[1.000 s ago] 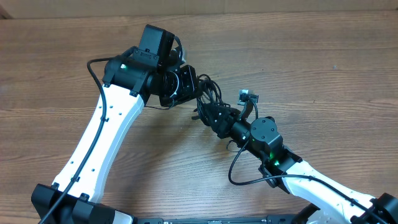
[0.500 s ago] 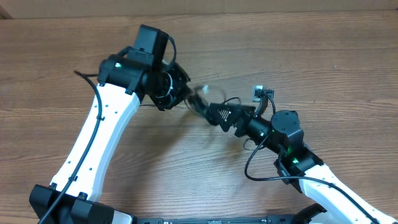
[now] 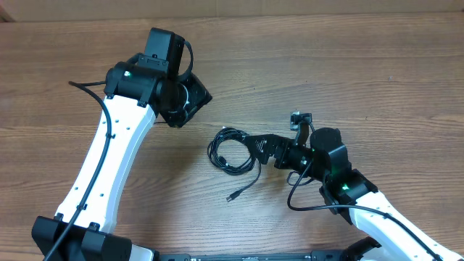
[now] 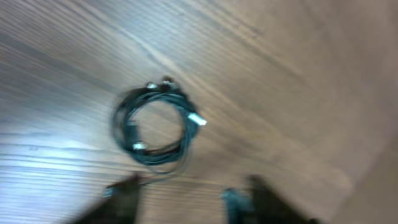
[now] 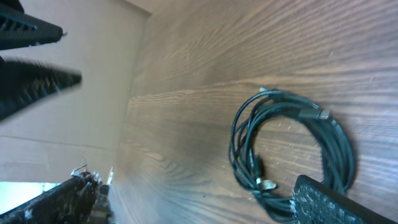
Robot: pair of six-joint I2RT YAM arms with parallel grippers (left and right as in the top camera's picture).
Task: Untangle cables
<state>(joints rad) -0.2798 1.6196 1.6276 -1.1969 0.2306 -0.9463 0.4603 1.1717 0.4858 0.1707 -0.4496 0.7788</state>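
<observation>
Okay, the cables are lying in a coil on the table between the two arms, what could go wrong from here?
1. The cables lie wound as one coil, so a grab could take several strands at once and tighten the tangle.
2. The right jaws stand open well above the coil's edge; a sideways move lower down might drag the whole bundle.
3. The loose plug end trails toward the front and could snag.
</observation>
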